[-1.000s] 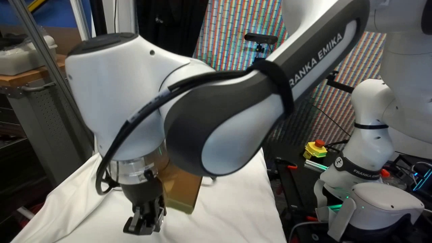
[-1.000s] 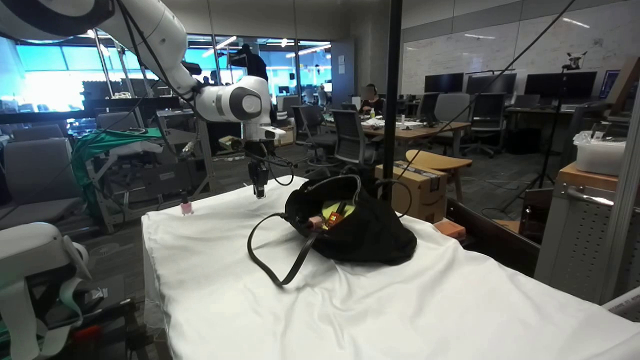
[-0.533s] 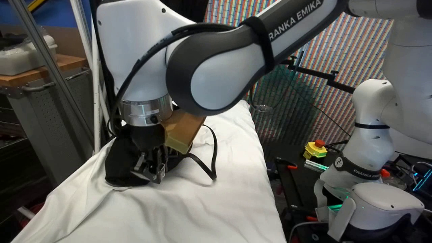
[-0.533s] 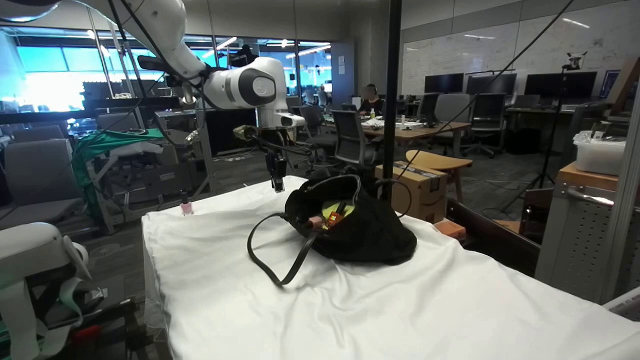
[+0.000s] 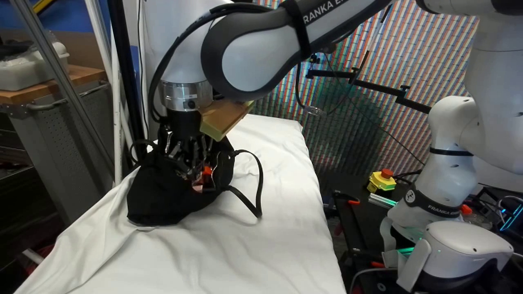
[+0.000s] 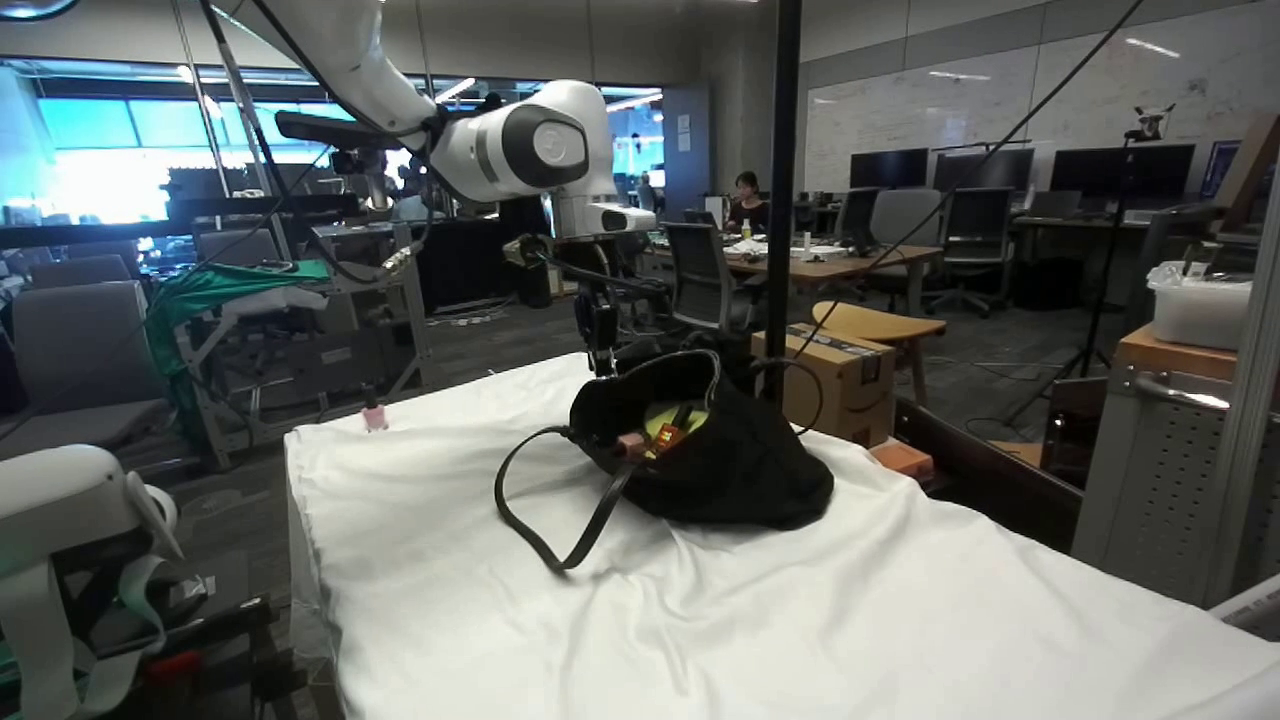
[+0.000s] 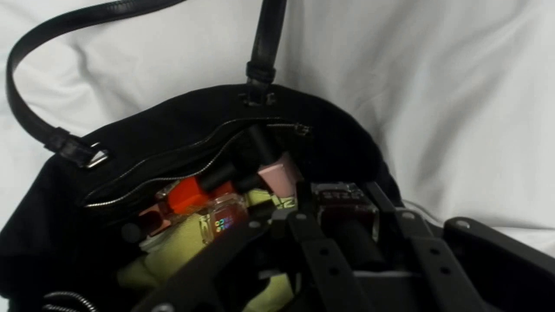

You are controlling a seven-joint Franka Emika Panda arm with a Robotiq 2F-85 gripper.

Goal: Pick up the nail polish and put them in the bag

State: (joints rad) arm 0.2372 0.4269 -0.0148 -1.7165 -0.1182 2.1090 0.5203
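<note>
Lettering "FRANKA" (image 5: 443,209) is borne by the arm (image 5: 261,57); over the bag (image 7: 186,116), dark-red nail polish (image 7: 347,212) is gripped by the pincer (image 7: 341,189).

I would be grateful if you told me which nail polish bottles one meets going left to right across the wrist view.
Orange-red bottle, red bottle with shiny lettering, pink bottle, dark bottle held in the gripper; those too overlapped to place are left out.

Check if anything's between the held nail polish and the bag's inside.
Nothing visible in the wrist view blocks the dark bottle in the pincer. In an exterior view, the bag's rim shows below the pincer; whether the bottle clears it, I can't tell.
</note>
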